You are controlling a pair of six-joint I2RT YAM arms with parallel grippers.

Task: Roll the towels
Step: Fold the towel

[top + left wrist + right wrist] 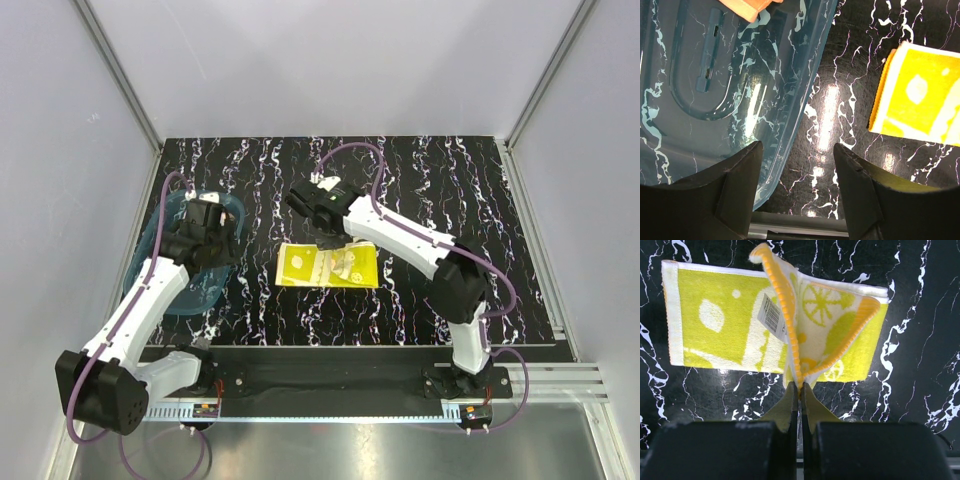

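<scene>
Right tool point(800, 388) is clamped tight on the orange-trimmed hem of the yellow towel point(720, 325), pulling one flap up off the black marbled surface point(450, 180) while the rest lies flat around the middle of it. The towel's barcode label point(771, 315) shows on the raised bit. Left tool point(797, 147) is spread fairly wide with nothing in it, hanging over the right rim of the teal tray point(715, 125) by the surface's left edge. A corner of the orange-pink towel point(747, 7) peeks in at the tray's far end.
</scene>
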